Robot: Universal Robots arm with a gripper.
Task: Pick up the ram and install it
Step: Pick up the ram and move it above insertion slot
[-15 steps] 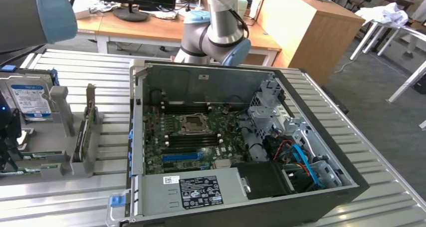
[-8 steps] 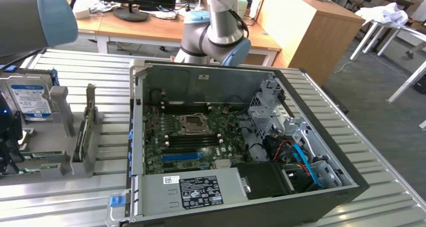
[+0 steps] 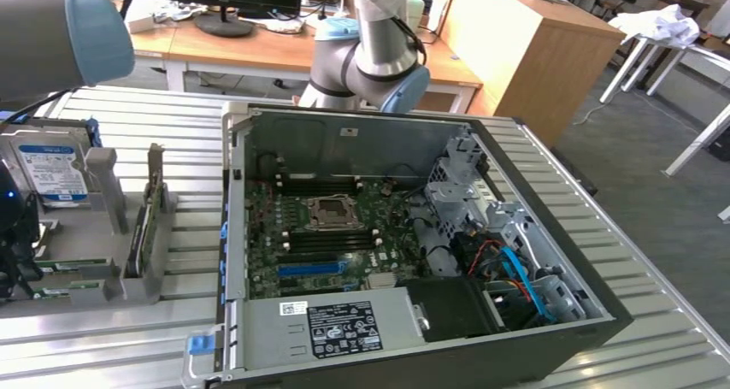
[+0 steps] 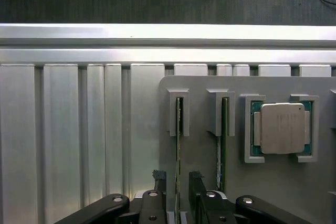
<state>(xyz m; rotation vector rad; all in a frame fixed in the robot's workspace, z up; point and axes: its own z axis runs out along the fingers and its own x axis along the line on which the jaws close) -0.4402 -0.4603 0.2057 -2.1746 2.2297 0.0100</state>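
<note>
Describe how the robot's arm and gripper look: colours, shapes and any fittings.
The arm is made of round silver-grey tubes joined by thick, rounded joints with light blue end caps. The gripper is black, with two narrow fingers carried on jointed black links that are fixed with shiny silver screws. No lettering can be read on either.

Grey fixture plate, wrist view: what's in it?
A ram stick stands edge-on in the plate, straddled by the open hand. A second stick stands beside it, and a CPU sits in a square recess. The hand covers the second stick's near end.
</note>
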